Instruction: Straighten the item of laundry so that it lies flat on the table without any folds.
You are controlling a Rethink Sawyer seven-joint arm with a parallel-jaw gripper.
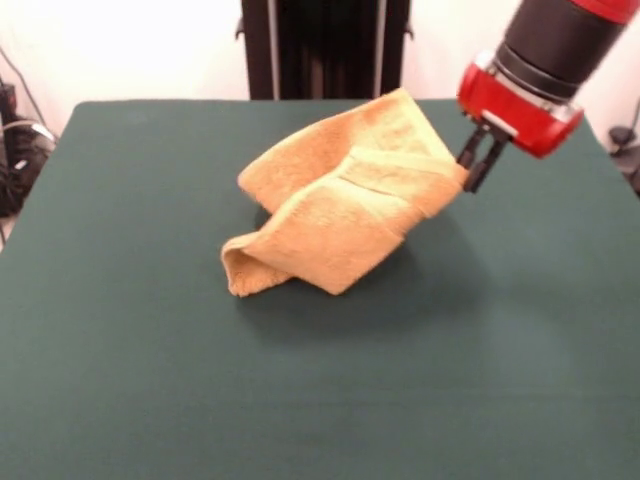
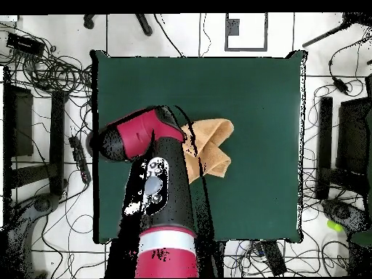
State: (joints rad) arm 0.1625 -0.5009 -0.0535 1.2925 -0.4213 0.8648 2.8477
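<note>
1. Nearest ground, front view: the table (image 1: 300,400) presents a broad expanse of dark green felt-like top between the camera and the laundry, unbroken apart from a faint shadow under the cloth.

2. The item of laundry (image 1: 340,215), an orange-tan terry towel, sits near the middle of the table, slightly toward the far side. It is not flat. It is bunched and folded over on itself, with a rolled loop at its lower-left end resting on the table surface.

3. The towel rises from that loop toward the upper right. A flat woven band shows across the raised portion, and the uppermost corner peaks near the table's far edge. The right-hand end appears lifted clear of the surface.

4. The gripper (image 1: 480,160), dark-fingered and mounted below a red collar, meets the towel's raised right corner. The fingers (image 1: 478,172) sit close together with the cloth edge at them; the hand is clenched on the towel's corner.

5. The arm (image 1: 560,40) enters from the upper right of the front view, black above the red collar, tilted down toward the towel.

6. Overhead view: the arm (image 2: 163,182) covers part of the towel (image 2: 211,145); the exposed cloth lies near the table's centre in that view, well inside every edge of the table (image 2: 261,94).

7. Beyond the table, overhead: cables and dark equipment on a light floor.
</note>
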